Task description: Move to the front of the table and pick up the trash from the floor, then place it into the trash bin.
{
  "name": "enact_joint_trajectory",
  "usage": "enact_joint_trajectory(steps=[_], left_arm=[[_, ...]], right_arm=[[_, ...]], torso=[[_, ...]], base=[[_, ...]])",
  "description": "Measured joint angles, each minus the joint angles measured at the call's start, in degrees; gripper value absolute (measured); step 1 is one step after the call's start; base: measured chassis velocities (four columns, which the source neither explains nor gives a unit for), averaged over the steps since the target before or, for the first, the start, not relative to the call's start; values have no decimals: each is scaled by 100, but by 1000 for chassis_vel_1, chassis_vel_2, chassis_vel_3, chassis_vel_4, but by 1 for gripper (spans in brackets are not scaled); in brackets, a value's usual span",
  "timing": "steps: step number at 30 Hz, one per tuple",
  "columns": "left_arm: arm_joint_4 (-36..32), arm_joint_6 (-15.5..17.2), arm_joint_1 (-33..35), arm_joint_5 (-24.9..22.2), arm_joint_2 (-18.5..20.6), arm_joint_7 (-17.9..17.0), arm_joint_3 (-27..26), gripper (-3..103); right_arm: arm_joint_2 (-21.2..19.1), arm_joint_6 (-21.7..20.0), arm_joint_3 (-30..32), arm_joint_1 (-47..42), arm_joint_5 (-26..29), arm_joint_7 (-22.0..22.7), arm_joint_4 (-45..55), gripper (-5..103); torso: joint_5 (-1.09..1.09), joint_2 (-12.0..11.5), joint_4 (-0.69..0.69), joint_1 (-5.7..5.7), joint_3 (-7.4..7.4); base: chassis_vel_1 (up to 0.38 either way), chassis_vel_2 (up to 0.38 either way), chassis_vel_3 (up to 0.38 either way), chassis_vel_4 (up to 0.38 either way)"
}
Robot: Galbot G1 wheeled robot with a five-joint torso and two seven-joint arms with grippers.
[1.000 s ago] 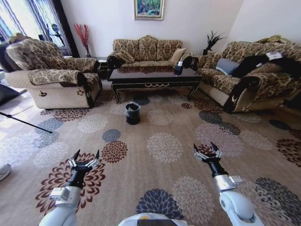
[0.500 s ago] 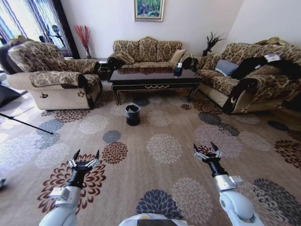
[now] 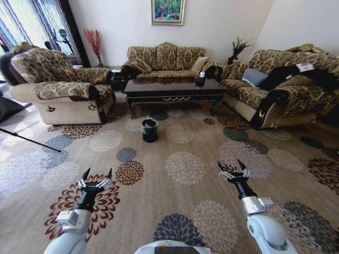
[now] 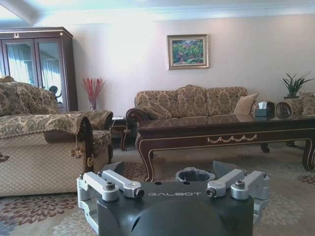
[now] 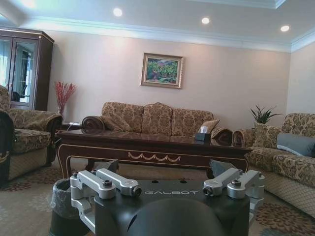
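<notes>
Beyond trash bin point(image 3: 149, 128) (lined): table point(image 3: 175, 88)

White arms, black wrists w/ silver linkages — "GALBOT" lettering.

glossy wooden table point(image 3: 175, 87) (plastic-lined bin point(image 3: 149, 128))

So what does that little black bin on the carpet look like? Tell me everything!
The trash bin is small, round and black, and stands upright on the flowery carpet, just in front of the table, toward the table's left end. A thin, see-through plastic liner is folded over its rim and looks crinkly. Nothing touches it but the carpet. What is inside cannot be seen from here. It stands far ahead of the left end effector and the right end effector, both open and empty.
</notes>
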Motion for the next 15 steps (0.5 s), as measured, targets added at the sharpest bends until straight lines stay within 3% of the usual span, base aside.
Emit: enact_joint_trajectory(steps=[15], left_arm=[[0, 0, 0, 0, 0, 0, 0, 100]], right_arm=[[0, 0, 0, 0, 0, 0, 0, 100]], torso=[[0, 313, 0, 133, 178]], base=[[0, 0, 0, 0]])
